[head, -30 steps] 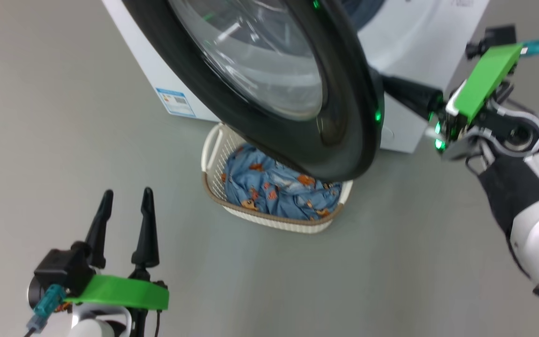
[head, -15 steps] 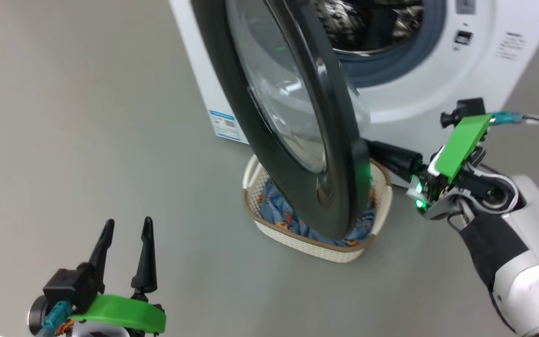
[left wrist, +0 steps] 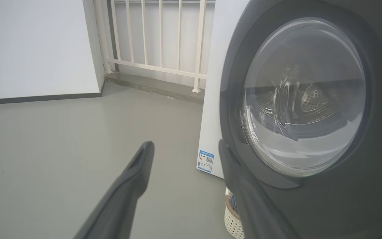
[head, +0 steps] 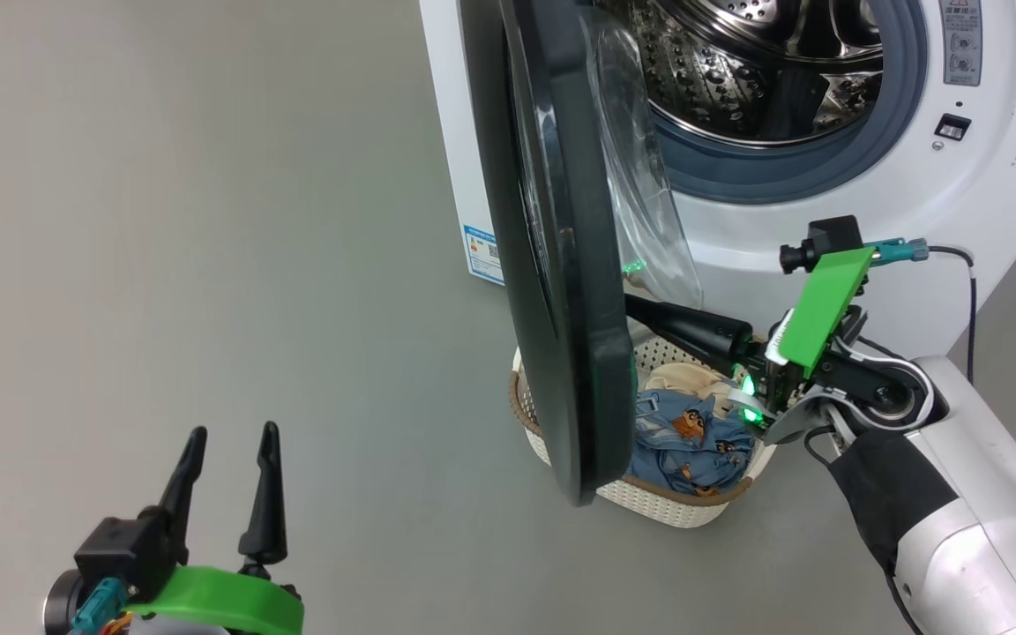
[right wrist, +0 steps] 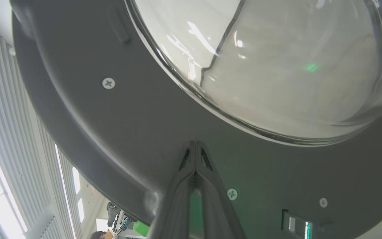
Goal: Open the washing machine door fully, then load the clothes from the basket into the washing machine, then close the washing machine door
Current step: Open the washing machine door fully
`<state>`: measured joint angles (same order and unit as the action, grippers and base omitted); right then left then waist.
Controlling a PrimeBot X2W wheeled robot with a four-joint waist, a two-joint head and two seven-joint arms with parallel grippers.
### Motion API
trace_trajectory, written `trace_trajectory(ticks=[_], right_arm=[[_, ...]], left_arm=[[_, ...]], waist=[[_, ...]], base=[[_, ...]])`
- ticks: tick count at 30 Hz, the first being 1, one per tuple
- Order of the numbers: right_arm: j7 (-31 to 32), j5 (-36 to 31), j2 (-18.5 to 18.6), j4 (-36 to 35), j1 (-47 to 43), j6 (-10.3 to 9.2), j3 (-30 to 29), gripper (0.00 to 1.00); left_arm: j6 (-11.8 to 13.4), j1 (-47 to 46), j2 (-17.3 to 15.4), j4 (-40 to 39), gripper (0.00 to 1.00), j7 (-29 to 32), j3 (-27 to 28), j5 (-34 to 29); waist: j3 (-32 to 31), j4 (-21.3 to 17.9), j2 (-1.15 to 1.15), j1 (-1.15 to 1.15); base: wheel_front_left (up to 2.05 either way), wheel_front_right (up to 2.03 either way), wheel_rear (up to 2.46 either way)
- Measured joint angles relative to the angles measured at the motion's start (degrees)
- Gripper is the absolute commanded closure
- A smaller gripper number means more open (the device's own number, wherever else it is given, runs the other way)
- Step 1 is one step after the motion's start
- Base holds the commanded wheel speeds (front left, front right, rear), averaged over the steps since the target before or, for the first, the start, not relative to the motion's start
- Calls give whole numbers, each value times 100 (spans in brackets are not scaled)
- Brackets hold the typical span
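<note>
Item, the washing machine [head: 834, 229]: we find it standing at the far right of the floor [head: 208, 265], its steel drum [head: 737, 70] exposed and, in the part we can see, bare of laundry. Item, the washing machine door [head: 561, 265]: swung out to stand about square to the machine's front, edge-on to us, its lower rim hanging over the left part of the basket [head: 676, 510]. We judge the opening step as good as done, as the door stands wide open. Item, the right pincer [right wrist: 196, 146]: fingers pressed together, tips set against the door's dark inner frame just below the glass bowl, pinching nothing. Item, the left pincer [head: 235, 430]: fingers spread and holding nothing, at the near left, well apart from door and basket. Item, the basket: on the floor just in front of the machine. Item, the clothes [head: 693, 441]: the blue printed garments and a cream cloth [head: 684, 377] all lie inside the basket. Outstanding by our reckoning: the whole loading and the closing.
</note>
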<state>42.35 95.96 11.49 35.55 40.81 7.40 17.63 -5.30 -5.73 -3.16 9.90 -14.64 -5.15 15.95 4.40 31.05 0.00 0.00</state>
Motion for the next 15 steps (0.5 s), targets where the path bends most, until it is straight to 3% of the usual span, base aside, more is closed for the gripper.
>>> trace_trajectory(ticks=[15], right_arm=[[56, -66, -54, 8, 1, 0, -13, 100]], left_arm=[[7, 8, -1, -47, 0, 0, -3, 0]], waist=[[-35, -15, 0, 0]], base=[[0, 0, 0]])
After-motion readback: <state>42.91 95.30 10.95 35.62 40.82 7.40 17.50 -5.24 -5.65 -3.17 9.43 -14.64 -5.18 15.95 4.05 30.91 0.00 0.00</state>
